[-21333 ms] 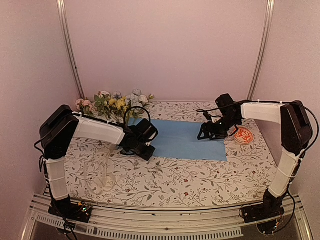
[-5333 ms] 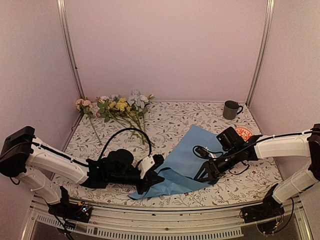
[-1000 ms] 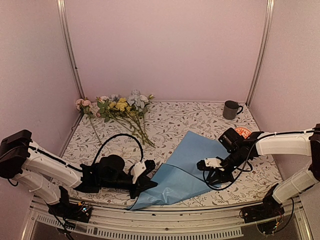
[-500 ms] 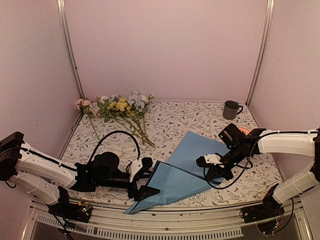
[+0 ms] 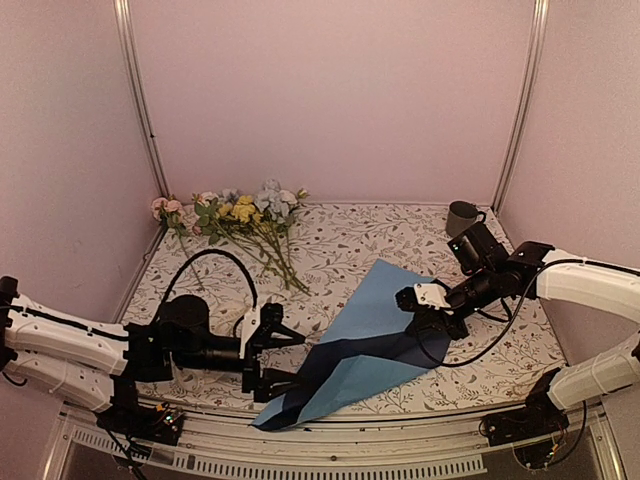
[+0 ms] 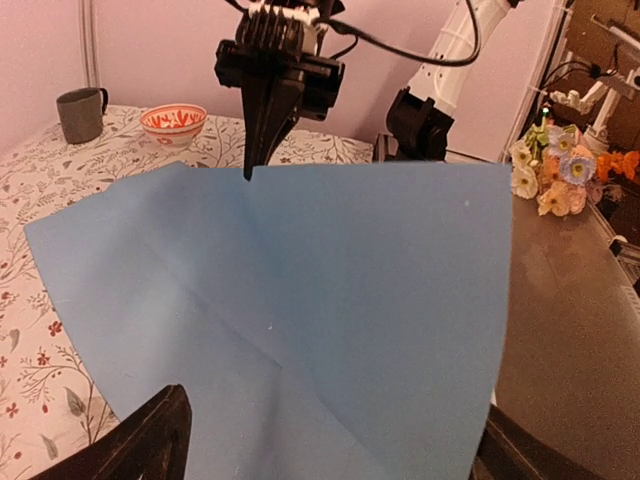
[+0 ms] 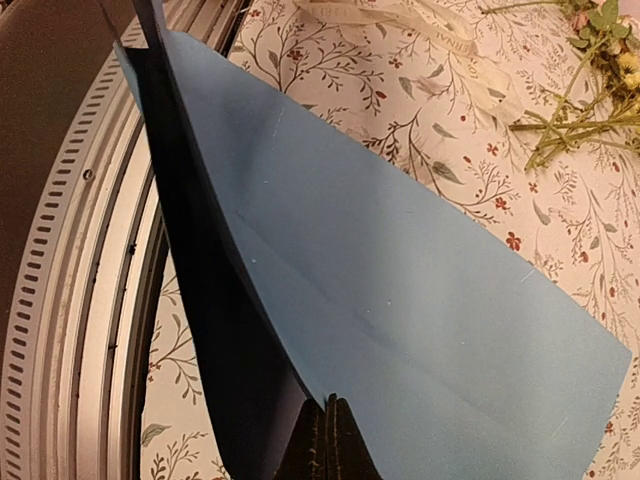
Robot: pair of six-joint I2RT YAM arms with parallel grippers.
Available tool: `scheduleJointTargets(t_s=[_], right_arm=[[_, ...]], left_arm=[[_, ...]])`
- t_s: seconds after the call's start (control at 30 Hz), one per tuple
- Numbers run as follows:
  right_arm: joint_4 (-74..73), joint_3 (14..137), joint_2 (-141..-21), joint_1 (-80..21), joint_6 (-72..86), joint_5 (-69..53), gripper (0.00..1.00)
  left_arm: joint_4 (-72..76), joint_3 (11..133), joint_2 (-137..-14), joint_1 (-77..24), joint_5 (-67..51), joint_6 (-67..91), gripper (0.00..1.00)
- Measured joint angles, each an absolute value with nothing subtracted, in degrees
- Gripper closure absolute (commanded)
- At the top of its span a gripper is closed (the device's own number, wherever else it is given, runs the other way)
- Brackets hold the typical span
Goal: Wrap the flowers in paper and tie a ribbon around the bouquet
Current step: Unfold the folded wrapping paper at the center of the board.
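The paper (image 5: 380, 295) lies near the table's front, light blue face up. Its right edge is lifted, so the navy underside (image 5: 345, 365) shows. My right gripper (image 5: 420, 325) is shut on that lifted edge; the right wrist view shows the fingertips (image 7: 328, 440) pinched together on the paper (image 7: 400, 290). My left gripper (image 5: 288, 358) stands open at the paper's left corner, its fingers (image 6: 150, 440) apart on either side of the sheet (image 6: 330, 280) without gripping it. The flowers (image 5: 245, 215) lie loose at the back left. The ribbon (image 7: 430, 30) lies on the cloth beyond the paper. No bouquet is on the table.
A grey mug (image 5: 462, 215) stands at the back right, and a red-patterned bowl (image 6: 173, 120) sits close to it. The table's slotted metal front rail (image 5: 330, 440) runs close under the paper's near corner.
My left gripper opened, let go of the paper's near corner and drew back to the left. My right gripper shut on the paper's edge and raised it, turning up the navy side.
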State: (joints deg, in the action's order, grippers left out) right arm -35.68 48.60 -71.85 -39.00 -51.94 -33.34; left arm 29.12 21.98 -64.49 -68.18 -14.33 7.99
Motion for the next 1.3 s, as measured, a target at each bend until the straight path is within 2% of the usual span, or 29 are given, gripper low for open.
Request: scheduleJointTargets(t_s=[0.13, 0.17, 0.27, 0.43, 0.47, 0.5, 0.53, 0.6, 0.73, 0.9, 0.97, 1.07, 1.2, 1.3], right_arm=[[-36.0, 52.6, -72.1, -39.4, -51.9, -33.1, 1.0], [-36.0, 53.6, -72.2, -39.4, -51.9, -32.9, 1.0], [-36.2, 55.3, -72.5, -39.7, -52.1, -32.5, 1.0], [-36.6, 56.3, -72.5, -40.3, -53.0, -31.8, 1.0], [-36.6, 56.3, -72.5, -40.5, -53.0, -31.8, 1.0], [-36.4, 56.3, -72.5, -40.6, -53.0, -31.8, 0.96], [-36.1, 56.3, -72.5, -40.9, -53.0, -31.7, 0.87], [-34.3, 56.2, -72.4, -41.2, -52.2, -31.1, 0.59], [-25.3, 54.7, -70.0, -41.3, -47.5, -27.7, 0.44], [-12.5, 52.5, -63.2, -41.3, -36.1, -25.5, 0.34], [-7.2, 51.7, -60.6, -41.3, -30.0, -25.3, 0.34], [-1.9, 50.3, -58.7, -41.2, -21.3, -24.1, 0.41], [1.6, 47.0, -60.9, -40.1, -9.7, -20.1, 0.64], [0.8, 46.1, -69.1, -38.0, -0.5, -15.1, 0.82]], left_arm=[[26.7, 23.2, -66.7, -68.8, -11.7, 8.3, 0.18], [26.2, 23.5, -67.2, -68.9, -10.9, 8.4, 0.24], [24.6, 23.5, -67.8, -69.0, -6.9, 9.3, 0.49], [24.6, 23.5, -67.7, -69.2, -2.3, 11.0, 0.97], [24.8, 23.5, -67.7, -69.2, -2.0, 11.5, 1.0], [25.1, 23.4, -67.7, -69.3, -1.8, 11.8, 1.0], [25.8, 23.2, -67.7, -69.3, -1.6, 12.2, 1.0], [28.1, 22.4, -67.7, -69.3, -0.9, 13.7, 1.0], [32.4, 19.4, -66.9, -69.3, 3.8, 17.9, 1.0], [34.7, 13.3, -61.2, -69.2, 19.9, 28.1, 1.0], [34.5, 10.9, -57.9, -69.0, 26.2, 33.1, 1.0], [33.2, 6.0, -50.9, -68.3, 34.8, 42.0, 1.0], [26.5, 1.8, -41.1, -66.9, 42.0, 51.2, 1.0], [20.5, 1.3, -35.7, -66.4, 44.5, 55.0, 1.0]])
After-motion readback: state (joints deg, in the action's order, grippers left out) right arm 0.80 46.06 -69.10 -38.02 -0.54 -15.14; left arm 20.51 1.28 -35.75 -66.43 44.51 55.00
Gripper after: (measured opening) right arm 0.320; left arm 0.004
